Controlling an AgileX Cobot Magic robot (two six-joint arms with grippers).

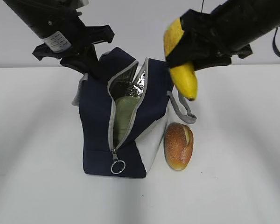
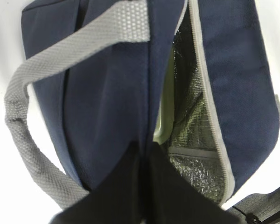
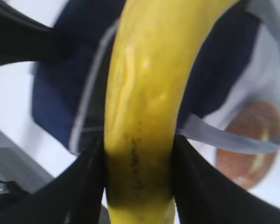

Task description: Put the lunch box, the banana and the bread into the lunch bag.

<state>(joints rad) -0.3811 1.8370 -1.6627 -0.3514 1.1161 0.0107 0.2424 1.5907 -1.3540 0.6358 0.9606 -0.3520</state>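
Observation:
The navy lunch bag [image 1: 100,126] stands on the white table, its zipper open and silver lining showing. The sage-green lid of the lunch box [image 1: 126,114] shows inside it, also in the left wrist view [image 2: 165,116]. My left gripper [image 1: 91,65] is shut on the bag's top edge [image 2: 147,93] and holds the opening apart. My right gripper [image 1: 189,49] is shut on the yellow banana [image 1: 182,70], holding it in the air above the bag's right side; the right wrist view shows the banana [image 3: 144,93] between the fingers. The bread [image 1: 178,145] lies on the table right of the bag.
Grey strap handles hang at the bag's sides [image 1: 184,109], [image 2: 23,135]. A ring pull [image 1: 117,166] hangs at the zipper's lower end. White table [image 1: 242,177] surrounds the bag.

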